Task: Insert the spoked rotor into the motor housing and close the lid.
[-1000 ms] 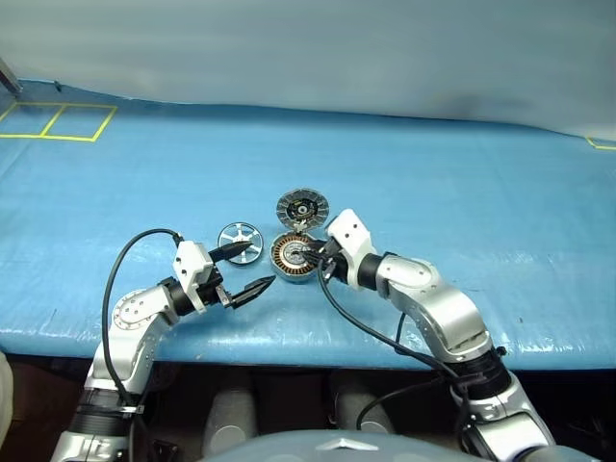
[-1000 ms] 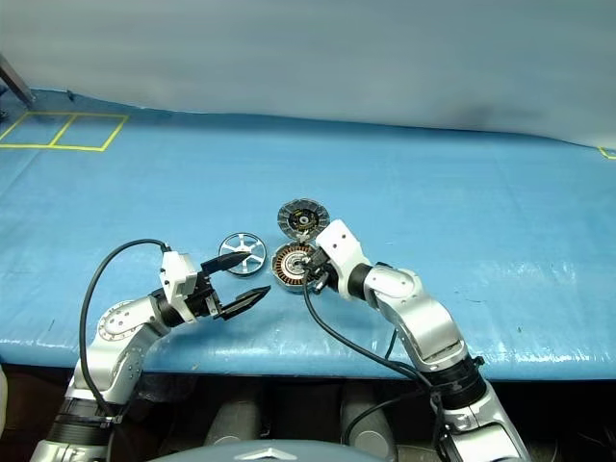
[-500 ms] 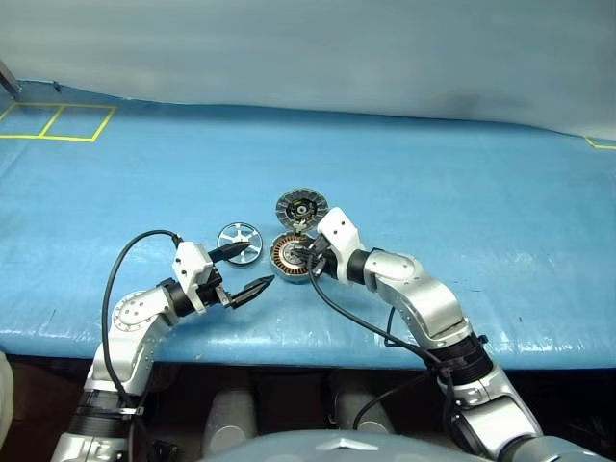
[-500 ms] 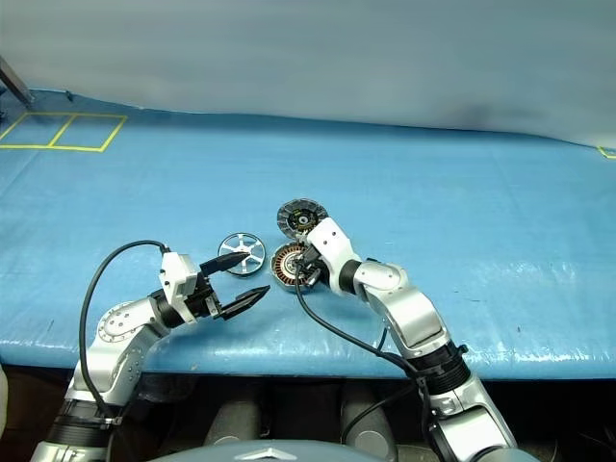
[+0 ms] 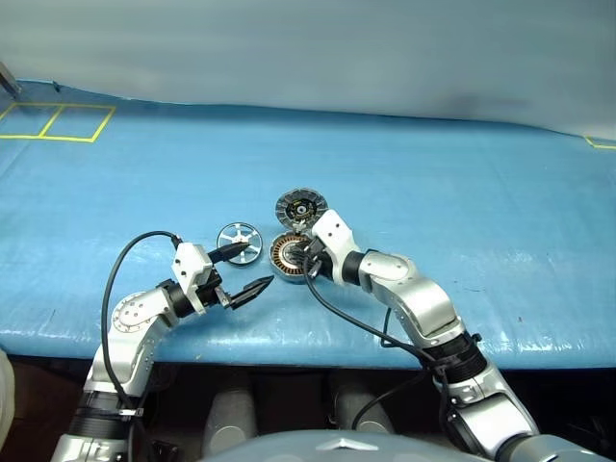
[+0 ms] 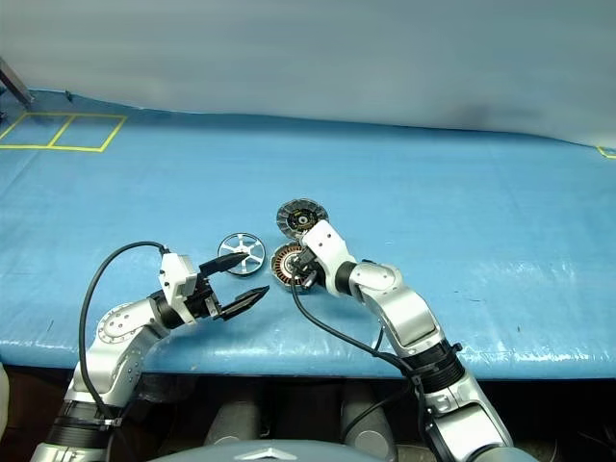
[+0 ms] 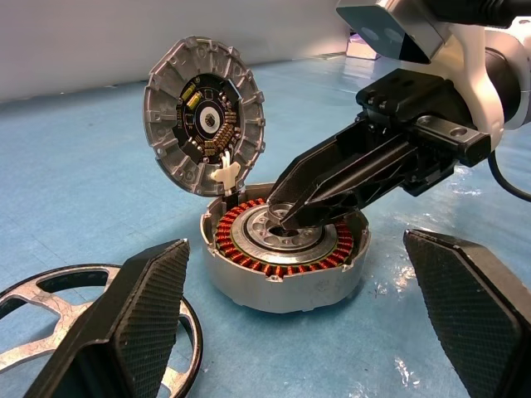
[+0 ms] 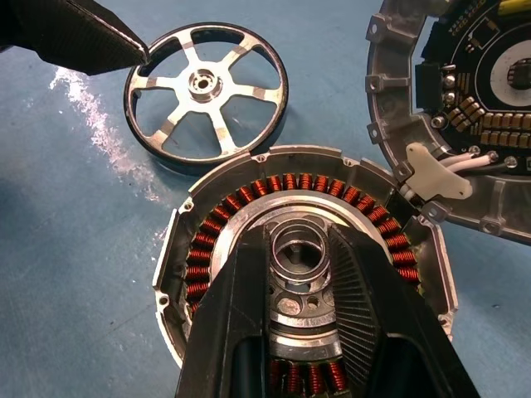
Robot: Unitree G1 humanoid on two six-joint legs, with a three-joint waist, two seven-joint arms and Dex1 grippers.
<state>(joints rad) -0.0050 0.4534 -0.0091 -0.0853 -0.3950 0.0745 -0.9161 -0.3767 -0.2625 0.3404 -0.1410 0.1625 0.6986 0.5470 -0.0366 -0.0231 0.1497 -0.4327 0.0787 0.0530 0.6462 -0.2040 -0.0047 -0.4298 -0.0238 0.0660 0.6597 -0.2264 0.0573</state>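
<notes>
1. The motor housing (image 7: 286,249) sits on the blue tabletop (image 5: 462,183) near its front edge, open on top, with its ring of copper windings and its metal hub showing.
2. The lid (image 7: 205,116) stands tilted up at the housing's far edge, joined there by a white piece and wires; its dark inner face shows, but in the right wrist view part of it is cut off by the frame.
3. The spoked rotor (image 8: 206,95) lies flat on the tabletop just beside the housing, on the robot's left. In the left wrist view only part of its rim shows, behind a finger.
4. The right tool (image 7: 286,217) reaches down into the housing, its two fingers narrowly parted, one on each side of the central hub. Whether they actually press on the hub is hard to make out.
5. The left tool (image 5: 243,271) stands wide open and holds nothing. One fingertip lies at the rotor's rim; contact cannot be judged.
</notes>
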